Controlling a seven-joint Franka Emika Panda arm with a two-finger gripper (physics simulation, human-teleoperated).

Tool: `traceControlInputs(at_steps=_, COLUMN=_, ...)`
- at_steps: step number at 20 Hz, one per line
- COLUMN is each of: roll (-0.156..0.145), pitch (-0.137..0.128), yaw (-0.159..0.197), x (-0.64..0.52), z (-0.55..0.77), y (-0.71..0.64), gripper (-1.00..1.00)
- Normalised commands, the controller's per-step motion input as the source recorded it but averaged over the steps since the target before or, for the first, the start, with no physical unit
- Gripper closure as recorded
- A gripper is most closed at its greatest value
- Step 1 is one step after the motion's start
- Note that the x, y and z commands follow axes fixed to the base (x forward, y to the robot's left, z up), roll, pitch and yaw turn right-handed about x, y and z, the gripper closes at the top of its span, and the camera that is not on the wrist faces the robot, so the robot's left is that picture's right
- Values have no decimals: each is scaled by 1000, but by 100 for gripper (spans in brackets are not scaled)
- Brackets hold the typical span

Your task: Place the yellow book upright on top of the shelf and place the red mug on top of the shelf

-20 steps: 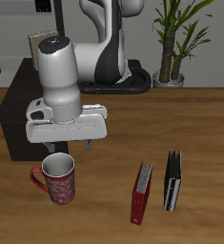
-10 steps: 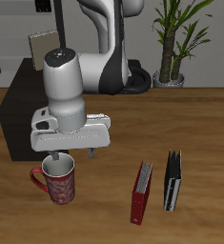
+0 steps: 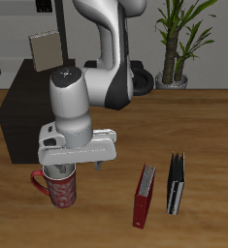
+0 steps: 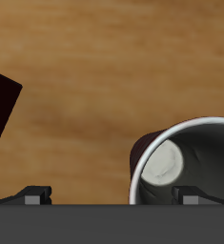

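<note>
Near table front, gripper (image 3: 75, 167) hovering directly over red mug (image 3: 57, 185), fingers visible, spread wide. Yellow book (image 3: 45, 46) standing on shelf (image 3: 18, 102) at 11 o'clock. Risk: finger striking rim, tipping mug.

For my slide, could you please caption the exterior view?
Gripper poised over the red mug; yellow book upright on the shelf.

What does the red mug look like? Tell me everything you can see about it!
The red mug is red with a mottled pinkish pattern, a pale rim, a grey inside and a red loop handle. It stands upright on the wooden table, near its front edge, in front of the shelf. It looks empty in the wrist view. The gripper hangs right over its rim; whether a finger touches it cannot be told.
</note>
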Motion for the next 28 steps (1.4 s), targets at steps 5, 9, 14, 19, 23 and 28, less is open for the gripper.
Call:
traceControlInputs(at_steps=5, roll=-36, pitch=72, yaw=32, x=40, z=-420, y=-105, gripper=-100)
traceControlInputs(at_steps=9, roll=-8, pitch=43, yaw=-18, x=-26, z=-204, y=-66, gripper=100)
traceControlInputs(at_steps=14, roll=2, pitch=16, yaw=4, x=-49, z=-78, y=10, gripper=100)
traceControlInputs(at_steps=19, roll=10, pitch=-1, yaw=-5, x=-24, z=52, y=-11, gripper=100)
traceControlInputs(at_steps=23, roll=-14, pitch=-13, yaw=3, x=-8, z=162, y=-118, gripper=100)
traceControlInputs(at_steps=28, roll=12, pitch=-68, yaw=-23, x=-138, z=478, y=-53, gripper=100)
